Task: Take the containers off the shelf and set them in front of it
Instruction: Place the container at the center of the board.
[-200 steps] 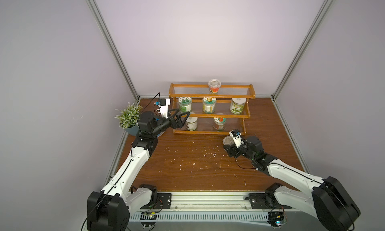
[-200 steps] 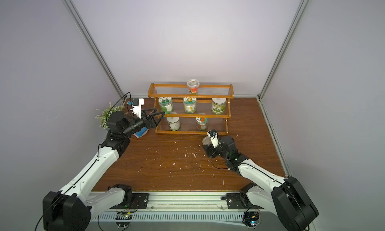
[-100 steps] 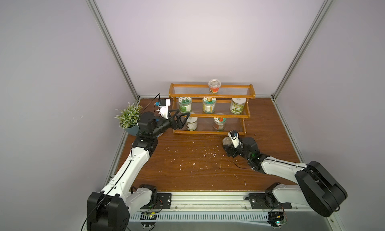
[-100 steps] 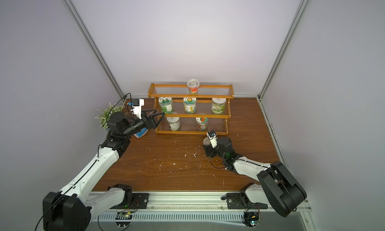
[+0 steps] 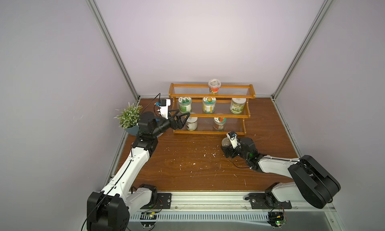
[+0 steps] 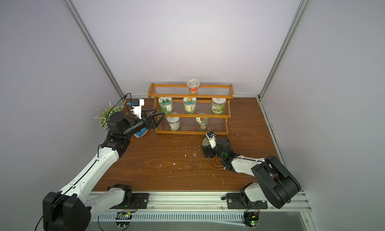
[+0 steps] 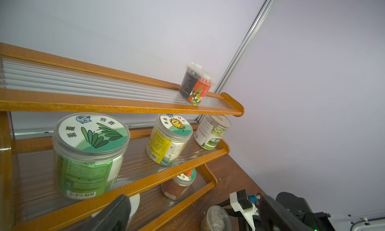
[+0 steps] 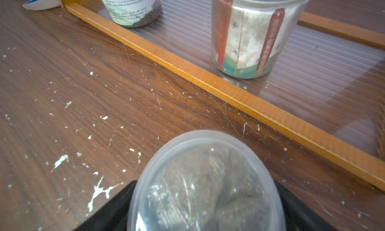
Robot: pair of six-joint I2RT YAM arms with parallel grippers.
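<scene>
Plastic cup (image 5: pixel 225 141) upright on wooden table (image 5: pixel 187 173), clear lid up, just before shelf (image 5: pixel 210 133) bottom rail. Right gripper (image 8: pixel 205 186) low behind, fingers (image 8: pixel 112 213) flanking cup; gripping or loose, cannot tell. Left gripper (image 5: pixel 185 119) spread wide, empty, near white-lidded jar (image 5: pixel 191 123) on bottom tier. Five more containers (image 5: pixel 209 107) on shelf. Potted plant (image 5: pixel 128 117) beside left arm.

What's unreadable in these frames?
- Any gap between the right fingers and the cup: in both top views the wrist camera covers it; in the right wrist view the blurred cup hides it.
- Bottom-tier white-lidded jar: left wrist view, mostly behind the left gripper's finger.
- Blue dustpan: in both top views, mostly under the left arm.
</scene>
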